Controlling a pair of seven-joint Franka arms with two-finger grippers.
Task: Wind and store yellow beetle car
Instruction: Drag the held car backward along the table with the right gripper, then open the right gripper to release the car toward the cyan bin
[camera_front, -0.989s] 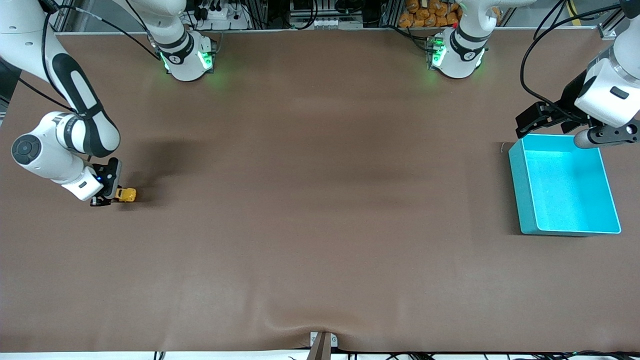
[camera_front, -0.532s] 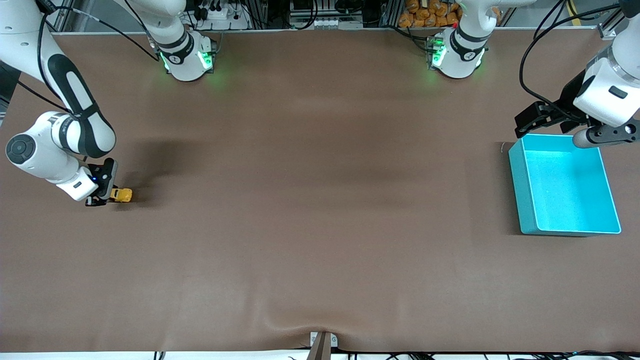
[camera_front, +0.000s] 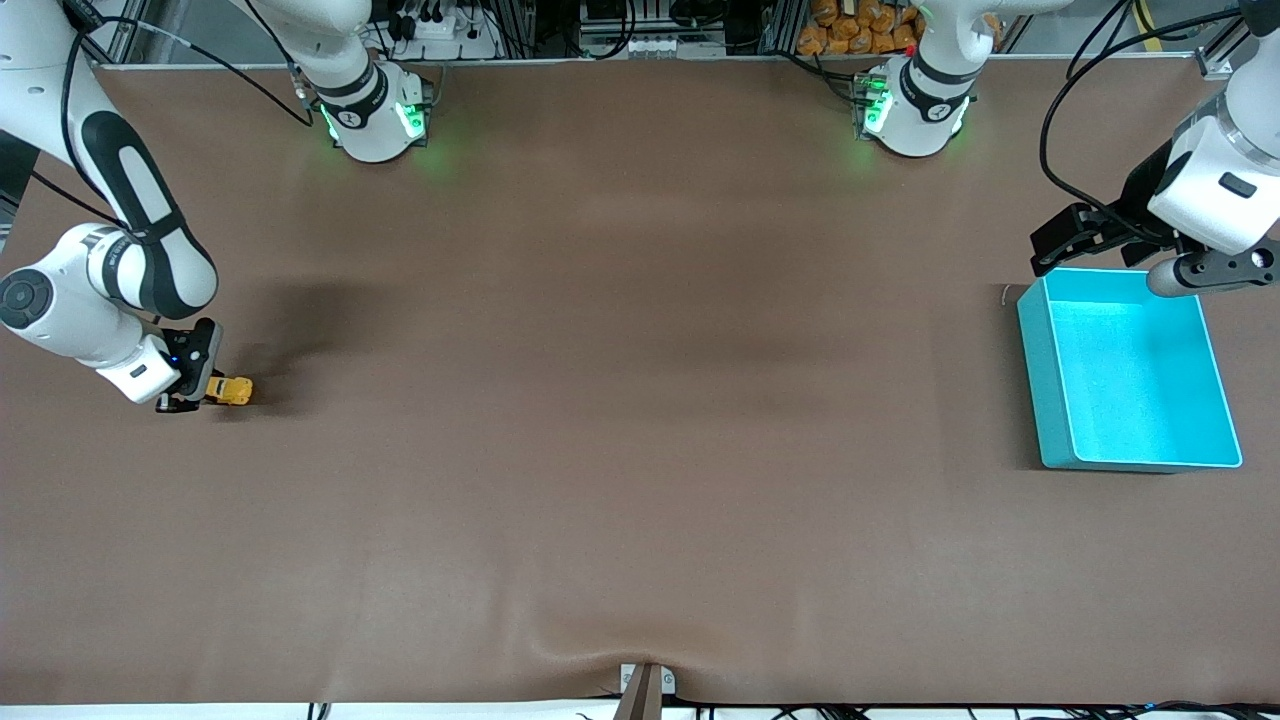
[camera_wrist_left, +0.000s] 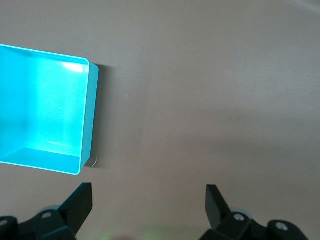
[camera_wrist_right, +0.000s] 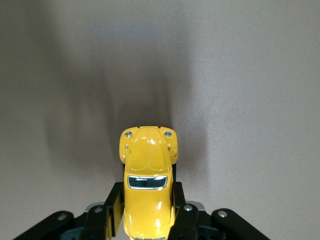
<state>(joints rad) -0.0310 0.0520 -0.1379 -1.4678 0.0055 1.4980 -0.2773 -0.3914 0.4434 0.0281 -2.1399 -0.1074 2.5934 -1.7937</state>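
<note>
The yellow beetle car is down at the table surface at the right arm's end of the table. My right gripper is shut on the sides of its rear half. In the right wrist view the yellow beetle car points its bonnet away from the right gripper, with a black finger pressed against each flank. My left gripper hangs open beside a corner of the turquoise bin. The left wrist view shows the left gripper with nothing between its spread fingers.
The turquoise bin stands with nothing in it at the left arm's end of the table. Brown table mat stretches between car and bin. The two arm bases stand along the table edge farthest from the front camera.
My right gripper has drawn the car backward along the table, toward the right arm's end. The left arm has not moved.
</note>
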